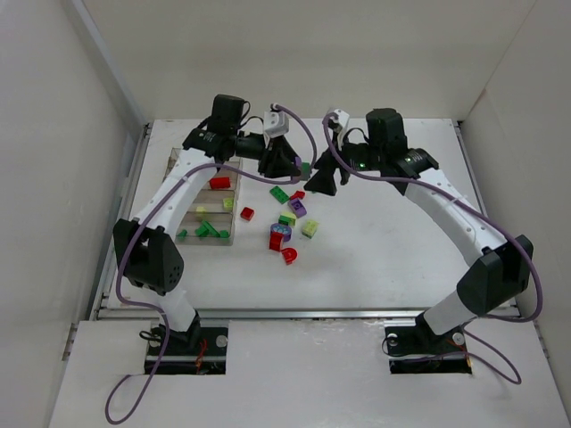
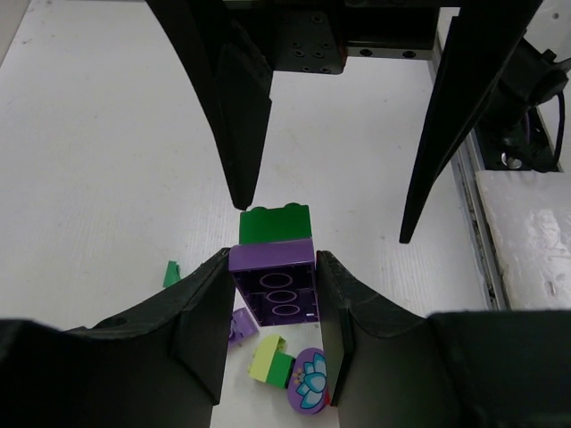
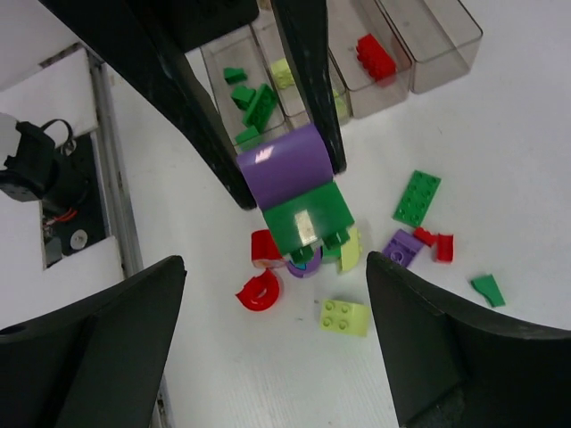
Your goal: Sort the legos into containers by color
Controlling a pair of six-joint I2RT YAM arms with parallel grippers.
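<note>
Pinched in the left gripper [image 2: 272, 267], a purple brick [image 2: 272, 287] with a green brick [image 2: 275, 223] attached could be dropped if tugged crookedly by the wide-spread right gripper [image 2: 326, 221].

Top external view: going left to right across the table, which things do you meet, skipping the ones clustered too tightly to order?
Organizer box → loose red brick → dark green plate → yellow-green brick.

Bright, even, diffuse light, soft faint shadows, sharp focus, small glare on the purple lego [image 3: 284, 165]
</note>
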